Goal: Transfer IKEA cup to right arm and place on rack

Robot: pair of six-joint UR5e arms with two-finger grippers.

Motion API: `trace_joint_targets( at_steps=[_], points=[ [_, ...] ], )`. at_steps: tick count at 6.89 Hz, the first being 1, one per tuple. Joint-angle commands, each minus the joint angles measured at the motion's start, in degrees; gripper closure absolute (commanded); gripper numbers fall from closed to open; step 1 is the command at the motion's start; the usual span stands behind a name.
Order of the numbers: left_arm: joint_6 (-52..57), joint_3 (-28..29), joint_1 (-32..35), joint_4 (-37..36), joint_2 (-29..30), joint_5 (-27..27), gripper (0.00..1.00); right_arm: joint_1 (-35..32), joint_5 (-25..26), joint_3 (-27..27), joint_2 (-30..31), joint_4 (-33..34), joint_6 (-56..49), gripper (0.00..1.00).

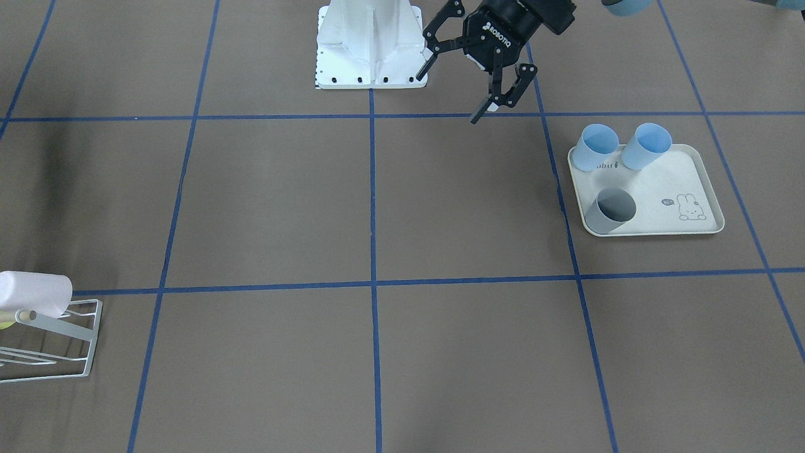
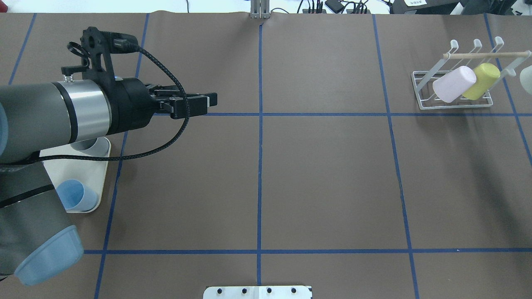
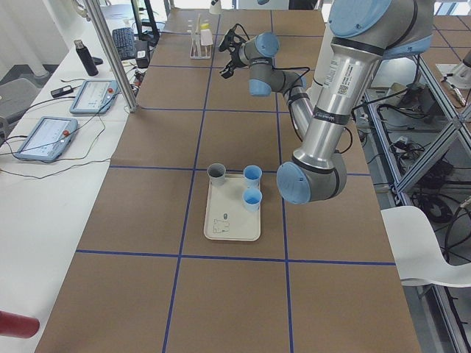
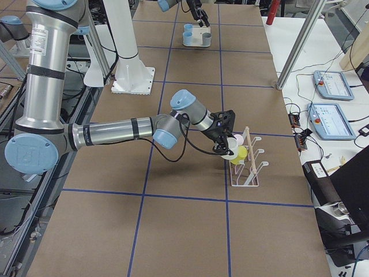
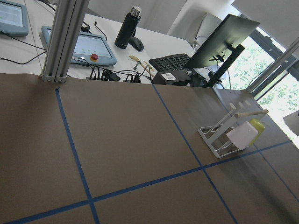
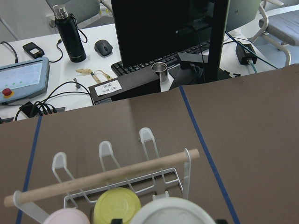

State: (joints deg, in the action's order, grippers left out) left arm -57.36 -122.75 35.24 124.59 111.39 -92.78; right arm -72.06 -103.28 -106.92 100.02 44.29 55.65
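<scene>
Covering the table [image 1: 270,207], blue-gridded paper [image 2: 324,178], three cups [image 1: 610,212] on tray [image 1: 704,189], two on rack [image 2: 490,54], left jaws spread, right jaws pinching white cup [image 6: 170,212].

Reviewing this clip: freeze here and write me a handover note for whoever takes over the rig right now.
Left gripper: open and empty, raised above the table, off to one side of the tray.
Right gripper: at the rack, apparently shut on the white cup, which sits beside the yellow cup. I cannot tell whether it is on a prong.
On the rack: pink cup and yellow cup.
On the tray: two blue cups and a grey cup.
Done: the cup is with the right arm.
Left: seat the white cup on the rack, release, withdraw.
</scene>
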Motion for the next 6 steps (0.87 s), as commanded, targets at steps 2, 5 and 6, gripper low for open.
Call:
trace_joint_targets(
  at_steps=[2, 5, 6],
  points=[
    [2.9, -3.0, 3.0, -2.6, -5.8, 2.6, 0.0, -0.4, -6.9, 0.2, 0.6, -0.3, -0.1, 1.0],
    [2.6, -2.8, 3.9, -2.8, -6.1, 3.0, 0.0, -1.2, -6.1, 1.7, -2.6, 1.4, -0.4, 1.0],
    [2.6, -2.8, 4.4, -3.0, -6.0, 3.0, 0.0, -1.2, -4.1, 4.6, -4.5, 1.4, -0.4, 1.0]
  ],
)
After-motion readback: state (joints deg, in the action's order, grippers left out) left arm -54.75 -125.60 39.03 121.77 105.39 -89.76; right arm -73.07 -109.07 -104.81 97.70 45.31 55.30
